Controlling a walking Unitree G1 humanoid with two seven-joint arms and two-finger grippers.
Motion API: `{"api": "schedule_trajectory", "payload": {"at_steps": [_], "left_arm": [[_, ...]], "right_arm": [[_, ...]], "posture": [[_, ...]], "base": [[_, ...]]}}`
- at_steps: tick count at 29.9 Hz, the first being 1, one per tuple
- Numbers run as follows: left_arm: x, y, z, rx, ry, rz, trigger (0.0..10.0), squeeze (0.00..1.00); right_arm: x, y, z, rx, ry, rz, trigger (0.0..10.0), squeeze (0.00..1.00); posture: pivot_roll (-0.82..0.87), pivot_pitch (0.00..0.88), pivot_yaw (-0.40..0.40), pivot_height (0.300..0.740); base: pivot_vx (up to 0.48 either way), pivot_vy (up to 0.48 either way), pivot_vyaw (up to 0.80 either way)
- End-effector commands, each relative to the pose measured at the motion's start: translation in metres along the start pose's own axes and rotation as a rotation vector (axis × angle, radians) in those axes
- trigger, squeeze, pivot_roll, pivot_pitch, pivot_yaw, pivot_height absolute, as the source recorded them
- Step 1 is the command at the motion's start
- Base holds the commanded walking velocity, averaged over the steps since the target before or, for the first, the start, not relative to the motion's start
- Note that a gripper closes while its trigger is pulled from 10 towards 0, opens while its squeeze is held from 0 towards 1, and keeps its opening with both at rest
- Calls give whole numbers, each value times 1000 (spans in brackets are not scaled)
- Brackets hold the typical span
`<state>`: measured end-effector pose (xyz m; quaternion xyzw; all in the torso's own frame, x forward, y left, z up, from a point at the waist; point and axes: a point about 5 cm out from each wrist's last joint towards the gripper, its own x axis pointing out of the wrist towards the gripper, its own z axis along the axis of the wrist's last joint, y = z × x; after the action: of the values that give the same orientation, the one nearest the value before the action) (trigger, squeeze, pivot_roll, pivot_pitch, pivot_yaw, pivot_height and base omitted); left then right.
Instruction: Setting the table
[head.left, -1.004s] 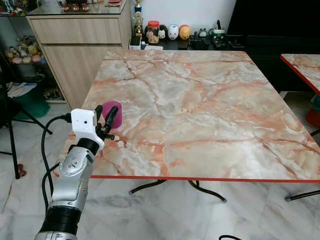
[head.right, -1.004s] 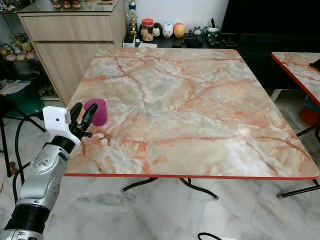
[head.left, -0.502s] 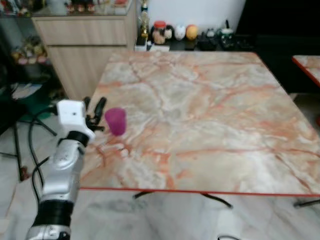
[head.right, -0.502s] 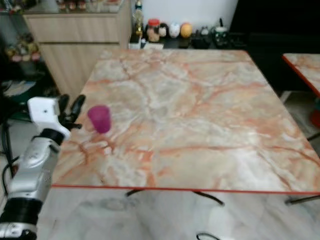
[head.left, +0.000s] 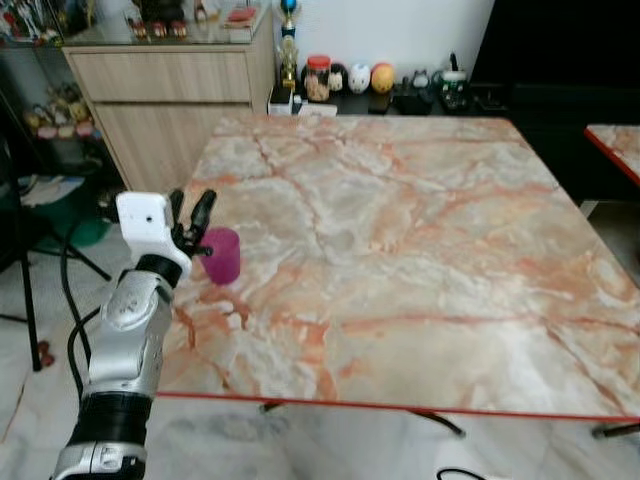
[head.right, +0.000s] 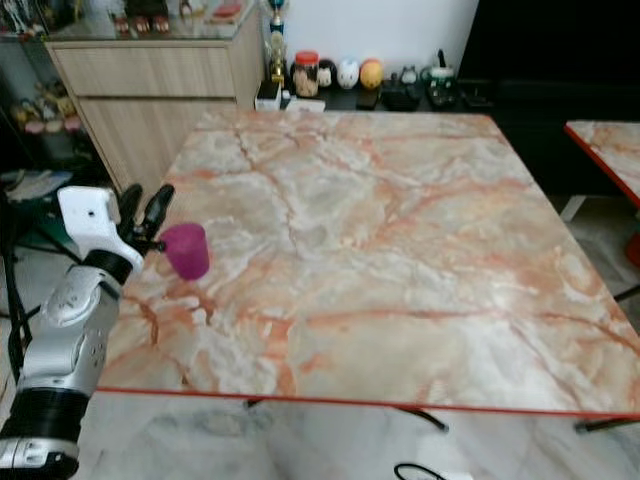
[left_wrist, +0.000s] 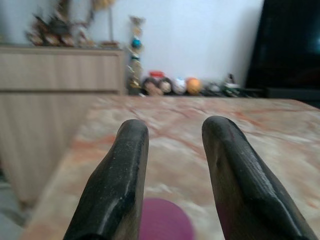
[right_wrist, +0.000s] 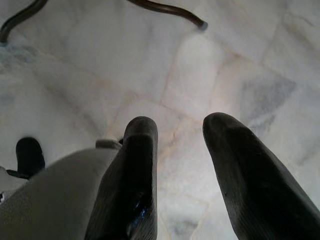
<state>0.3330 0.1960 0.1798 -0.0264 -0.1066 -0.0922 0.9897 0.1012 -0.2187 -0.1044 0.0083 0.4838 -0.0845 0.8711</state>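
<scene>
- Since one second earlier, the left gripper (head.left: 190, 213) has moved in closer to the small magenta plastic cup (head.left: 221, 255); its two black fingers are now seen just beside it on the robot's left, raised above rim level.
- The whole scene has shifted between the earlier and present eye views, so camera movement is recorded; no displacement of the cup across the table can be confirmed.
- The cup is observed standing upright on the square table with a pink-veined marble-pattern top and red edge (head.left: 420, 260), near its left edge, in the nearer half.
- The left gripper's fingers are noted spread apart with nothing between them. In the left wrist view the cup (left_wrist: 165, 220) is seen low in the gap beyond the fingertips (left_wrist: 132, 137), not touched by either.
- The silver left arm (head.left: 128, 340) is seen rising from below the table's near left corner, with a black cable looped beside it.
- In the right wrist view the right gripper (right_wrist: 177, 125) is seen pointed down at the pale marble-tiled floor (right_wrist: 210, 70), its fingers parted and holding nothing.
- A light wooden cabinet with drawers (head.left: 165, 105) is noted behind the table's far left corner.
- A row of small jars and round figurines (head.left: 345, 78) is noted on a dark low shelf beyond the table's far edge.
</scene>
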Motion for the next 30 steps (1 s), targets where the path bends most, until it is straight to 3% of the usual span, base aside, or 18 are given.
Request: {"api": "schedule_trajectory", "payload": {"at_steps": [1,2,3,8,13,20,21,24,30], "left_arm": [[4,-5,4,-21,14,-39,10000,0],[5,-4,0,-7,54,-42,10000,616],[6,-3,-2,-1,73,-40,10000,1000],[15,0,2,30,106,-13,10000,1000],[33,17,10,85,183,156,10000,1000],[41,30,4,52,281,261,10000,1000],[41,31,1,46,305,262,10000,0],[38,34,-10,-8,395,267,10000,0],[34,41,-15,2,455,285,10000,0]], "right_arm": [[0,-1,-1,-8,10,4,10000,0],[0,-1,-1,-7,11,5,10000,0],[0,-1,-1,-7,11,5,10000,0],[0,-1,-1,-11,13,9,10000,0],[1,-1,0,-42,26,16,10000,0],[0,0,-1,-32,27,19,10000,0],[0,0,-1,-32,26,19,10000,0],[0,1,-2,-29,28,20,10000,0],[0,2,-3,-34,35,26,10000,0]], "posture": [[25,0,-12,736],[24,0,-10,736],[24,0,-10,736],[26,0,-13,736],[27,0,-15,736],[18,0,-8,736],[18,0,-8,736],[14,0,-4,736],[25,0,-7,736]], "base": [[0,0,0],[0,0,0],[0,0,0],[0,0,0],[0,0,0],[0,0,0],[0,0,0],[0,0,0],[0,0,0]]}}
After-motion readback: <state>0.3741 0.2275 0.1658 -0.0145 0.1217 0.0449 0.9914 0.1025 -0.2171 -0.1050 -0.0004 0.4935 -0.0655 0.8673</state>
